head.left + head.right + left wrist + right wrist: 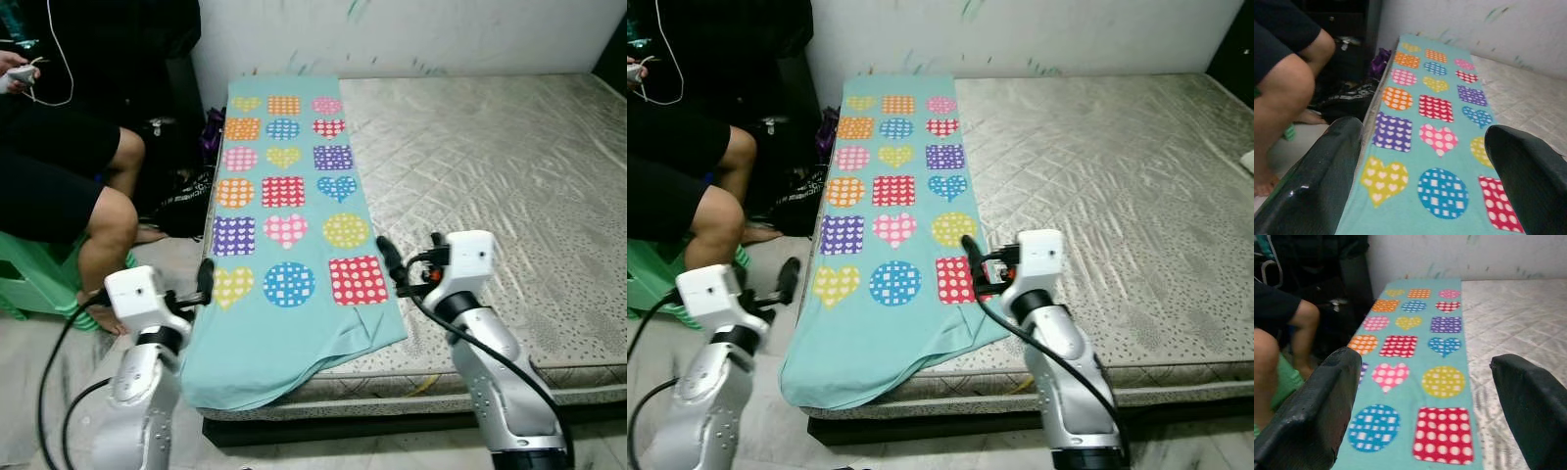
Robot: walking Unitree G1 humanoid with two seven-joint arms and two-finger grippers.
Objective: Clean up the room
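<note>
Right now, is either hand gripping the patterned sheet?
No. Both the left hand and right hand are open and empty, held at the near end of the sheet without clamping it.

One patterned sheet, one mattress, one person (seated), two arms.

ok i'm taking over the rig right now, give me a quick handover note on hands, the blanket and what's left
Left hand: open, holding nothing, raised at the bed's near left corner beside the blanket's left edge.
Right hand: open, holding nothing, raised at the blanket's right edge near the red dotted square.
Blanket: teal with coloured hearts, circles and squares, laid as a long strip along the left side of the bare mattress, its near end hanging over the foot.
A seated person is just left of the bed.
Done: blanket looks spread flat.
Left: likely grip both near corners and fold it.
</note>
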